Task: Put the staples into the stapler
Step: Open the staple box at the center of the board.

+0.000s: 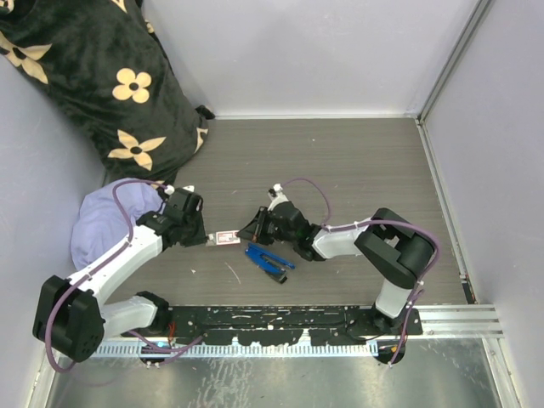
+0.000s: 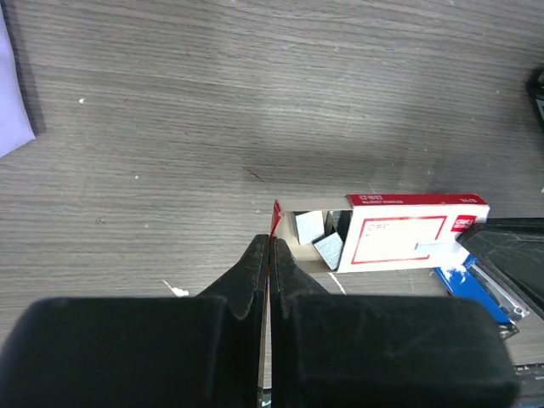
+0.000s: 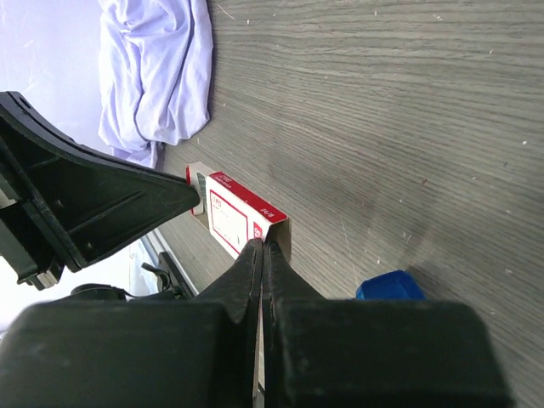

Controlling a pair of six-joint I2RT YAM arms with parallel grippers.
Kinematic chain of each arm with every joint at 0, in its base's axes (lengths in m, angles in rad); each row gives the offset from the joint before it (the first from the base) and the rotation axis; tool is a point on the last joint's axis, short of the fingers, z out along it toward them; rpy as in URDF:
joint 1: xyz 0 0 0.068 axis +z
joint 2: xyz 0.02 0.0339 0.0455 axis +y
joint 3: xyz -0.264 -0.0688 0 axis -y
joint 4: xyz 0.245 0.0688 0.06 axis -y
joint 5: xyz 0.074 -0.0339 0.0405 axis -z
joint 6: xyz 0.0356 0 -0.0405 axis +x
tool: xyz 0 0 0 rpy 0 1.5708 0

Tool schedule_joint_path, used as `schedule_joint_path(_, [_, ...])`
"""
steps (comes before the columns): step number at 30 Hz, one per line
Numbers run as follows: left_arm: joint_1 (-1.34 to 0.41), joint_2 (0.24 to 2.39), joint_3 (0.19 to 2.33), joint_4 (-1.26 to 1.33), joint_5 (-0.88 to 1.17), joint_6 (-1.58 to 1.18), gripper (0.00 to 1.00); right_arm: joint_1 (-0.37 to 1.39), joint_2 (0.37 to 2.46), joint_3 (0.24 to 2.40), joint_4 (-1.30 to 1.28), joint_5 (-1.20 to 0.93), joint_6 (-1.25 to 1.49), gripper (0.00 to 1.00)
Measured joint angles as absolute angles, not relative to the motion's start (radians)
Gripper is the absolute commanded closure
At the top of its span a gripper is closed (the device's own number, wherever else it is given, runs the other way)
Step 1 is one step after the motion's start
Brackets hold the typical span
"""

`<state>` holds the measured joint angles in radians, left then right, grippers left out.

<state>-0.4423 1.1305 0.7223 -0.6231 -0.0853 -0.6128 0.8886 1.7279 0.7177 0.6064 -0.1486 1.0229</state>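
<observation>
Two sets of fingers met at opposite ends of the staple box (image 1: pixel 225 238), which sat low over the grey wood-grain desk (image 1: pixel 340 161) between the arms. It was held just clear of the desk. The left fingers (image 2: pixel 257 262) were pressed together, with the box's red end flap caught between their tips. That end stood open, and loose strips of staples (image 2: pixel 325 246) showed inside. The right fingers (image 3: pixel 251 259) were likewise pressed together, nipping the tan flap at the other end of the box. Its white label with a red border faced upward. A blue stapler (image 1: pixel 269 260) lay on the desk just beside the box, on the side toward the arm bases and below the right wrist. A lilac cloth (image 1: pixel 98 225) lay bunched at the desk's left edge near the left arm, and a black cushion with cream flowers (image 1: pixel 102 68) filled the far left corner.
</observation>
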Motion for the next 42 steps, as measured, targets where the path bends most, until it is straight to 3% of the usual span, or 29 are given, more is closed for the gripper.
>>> schedule_joint_path(42, [-0.345,1.366,0.71,-0.485,-0.074,-0.533,1.0,0.794,1.9,0.828,0.606,-0.29,0.948,1.0])
